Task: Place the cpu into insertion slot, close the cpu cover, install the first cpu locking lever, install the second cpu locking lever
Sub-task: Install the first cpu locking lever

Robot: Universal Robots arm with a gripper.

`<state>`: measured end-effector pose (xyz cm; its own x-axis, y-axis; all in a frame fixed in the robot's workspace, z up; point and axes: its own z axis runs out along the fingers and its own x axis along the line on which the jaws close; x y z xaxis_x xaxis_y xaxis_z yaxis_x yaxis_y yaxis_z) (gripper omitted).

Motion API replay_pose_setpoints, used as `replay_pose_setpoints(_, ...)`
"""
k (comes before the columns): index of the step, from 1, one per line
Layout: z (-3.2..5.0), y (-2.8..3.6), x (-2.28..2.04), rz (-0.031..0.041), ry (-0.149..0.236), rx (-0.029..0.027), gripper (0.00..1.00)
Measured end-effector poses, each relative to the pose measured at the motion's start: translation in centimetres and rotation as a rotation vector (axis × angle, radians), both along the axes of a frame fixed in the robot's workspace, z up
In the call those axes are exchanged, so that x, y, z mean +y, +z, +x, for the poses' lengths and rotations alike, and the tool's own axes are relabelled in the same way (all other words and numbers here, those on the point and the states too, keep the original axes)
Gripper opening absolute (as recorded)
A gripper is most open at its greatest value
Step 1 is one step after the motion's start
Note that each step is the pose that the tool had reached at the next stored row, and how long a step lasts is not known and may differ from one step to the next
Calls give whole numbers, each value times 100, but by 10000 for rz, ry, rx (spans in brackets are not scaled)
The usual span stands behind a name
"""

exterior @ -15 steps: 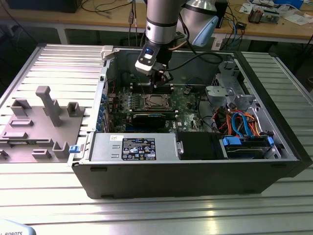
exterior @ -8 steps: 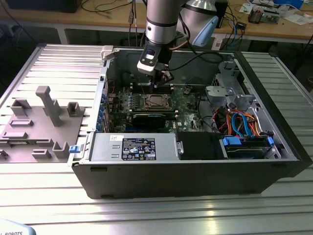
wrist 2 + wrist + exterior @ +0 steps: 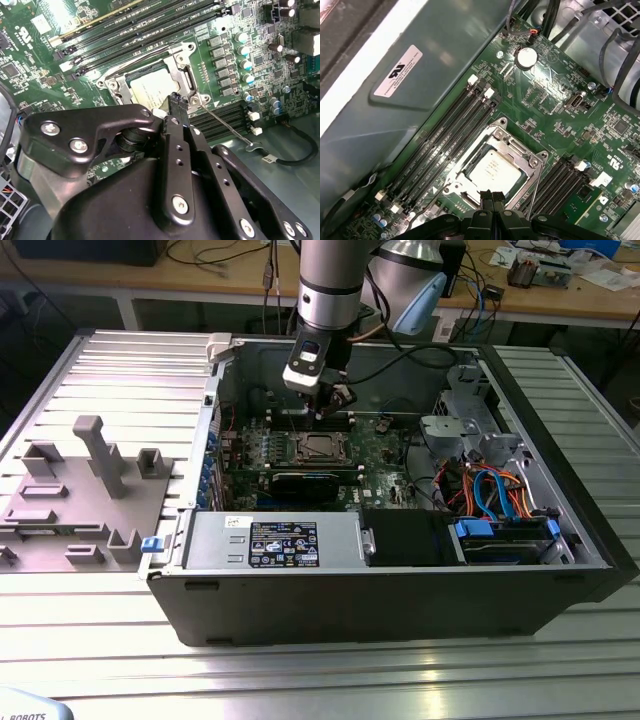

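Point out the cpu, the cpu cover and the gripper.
cpu (image 3: 492,172): first wrist view, middle of its silver top.
cpu cover (image 3: 516,154): first wrist view, one side of its metal frame.
gripper (image 3: 492,196): first wrist view, between its black fingertips.

Print check: nothing could be read with confidence.
- A white sticker (image 3: 397,70) carrying a dark symbol and fine lines sat on the case wall (image 3: 455,55), well apart from the gripper (image 3: 492,196).
- In the exterior view, a dark label (image 3: 283,543) with pale blocks sat on the power supply box (image 3: 215,540), well apart from the gripper.
- White silkscreen marks (image 3: 612,161) dotted the green circuit board (image 3: 545,107) near the gripper; they were too fine to read.
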<state>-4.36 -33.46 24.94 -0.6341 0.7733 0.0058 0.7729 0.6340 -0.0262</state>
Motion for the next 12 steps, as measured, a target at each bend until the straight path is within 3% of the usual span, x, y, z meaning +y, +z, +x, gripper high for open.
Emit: replay_pose_setpoints(12,0,0,0,0,441,0,11)
